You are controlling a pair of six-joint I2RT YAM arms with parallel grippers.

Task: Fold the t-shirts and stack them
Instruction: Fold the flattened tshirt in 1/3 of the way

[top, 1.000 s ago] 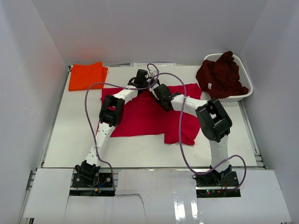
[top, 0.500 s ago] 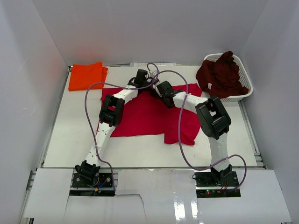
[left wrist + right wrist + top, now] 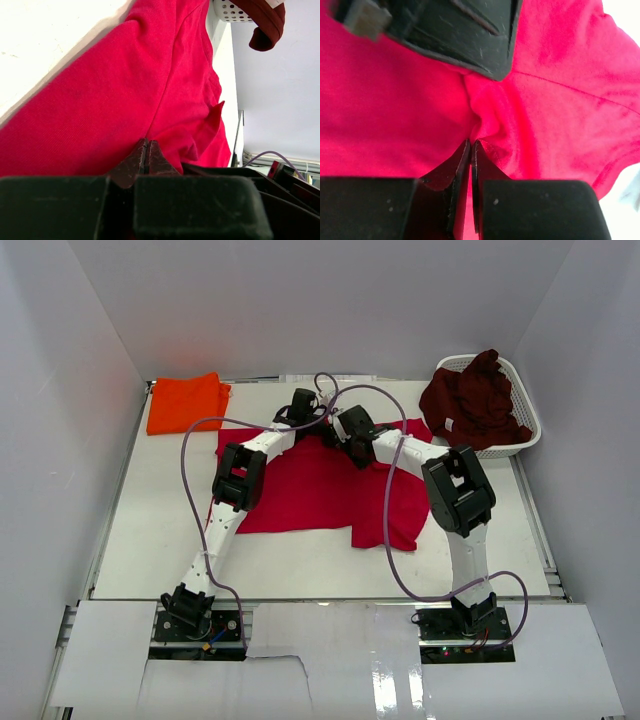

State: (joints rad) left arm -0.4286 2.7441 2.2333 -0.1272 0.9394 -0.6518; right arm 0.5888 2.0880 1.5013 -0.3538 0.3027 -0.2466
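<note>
**White desk, both tools pinching the crimson t-shirt**

White walls (image 3: 320, 300) close in a white desk (image 3: 150, 530). The crimson t-shirt (image 3: 320, 490) lies spread across the middle of the desk, and both tools meet at its far edge. Well off to the left tool's left, at the far corner, sits the folded orange t-shirt (image 3: 185, 402). Off to the right tool's right, the maroon t-shirt (image 3: 475, 400) is heaped in a white lattice basket (image 3: 522, 440).

A second ago the right tool sat nearer over the cloth. It has since slid away from its base and now lies just beside the left tool. The left arm and the other two shirts have not shifted.

From above, the arms hide the fingertips. The left wrist view shows the left tool (image 3: 146, 150) pressed together with its tips on the crimson cloth, and the basket shows beyond. The right wrist view shows the right tool (image 3: 471, 150) pressed together too, with a small bunch of the same cloth gathered at its tips and the left tool's black body just ahead of it.
</note>
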